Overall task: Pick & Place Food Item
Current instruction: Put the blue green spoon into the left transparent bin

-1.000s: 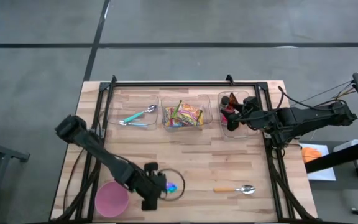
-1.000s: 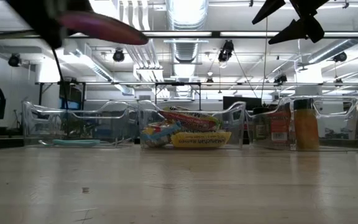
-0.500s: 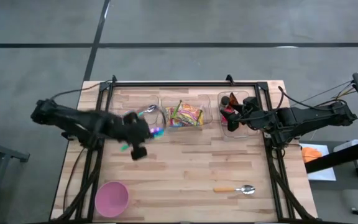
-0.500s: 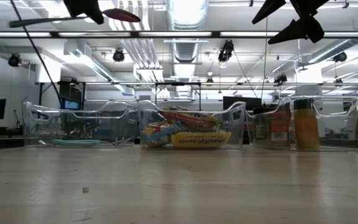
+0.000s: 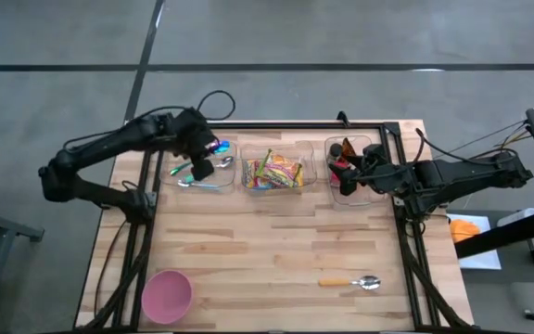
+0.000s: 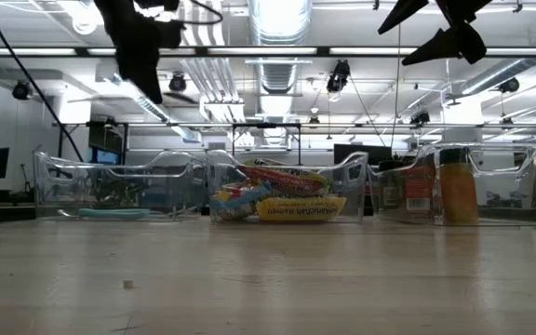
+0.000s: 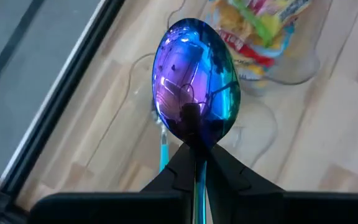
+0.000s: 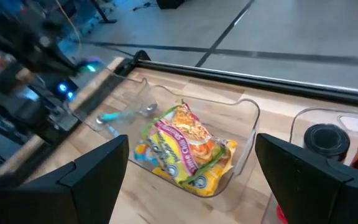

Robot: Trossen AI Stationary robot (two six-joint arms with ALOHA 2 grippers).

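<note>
Colourful snack packets [image 5: 272, 171] lie in the middle one of three clear bins [image 5: 248, 186] along the table's far edge. My left gripper [image 5: 209, 156] hangs above the left bin [image 5: 176, 178], shut on an iridescent blue-purple spoon [image 7: 194, 81]. That bin holds teal-handled utensils [image 5: 202, 176]. My right gripper [image 5: 349, 167] hovers open over the right bin [image 5: 373, 148] of bottles; in its wrist view the snack packets [image 8: 185, 149] show between its fingers. My left gripper pinches the spoon's handle just behind the bowl [image 7: 196, 152] between its two fingers. The fingers slant downward and lie across the handle. The bowl [image 7: 194, 81] sticks out past the fingertips. The spoon is lifted clear, above the left bin.
A pink bowl [image 5: 167, 295] stands at the near left corner. A wooden-handled spoon [image 5: 350, 282] lies near the front right. A black frame [image 5: 276, 124] runs along the table's far and side edges. Bare wood lies between the bins and the near edge.
My left gripper has swung up from beside the pink bowl at the near edge to the far left, carrying the spoon and rolling as it went. It now hangs over the left bin. The spoon has stayed in its hold, clear of the table.
</note>
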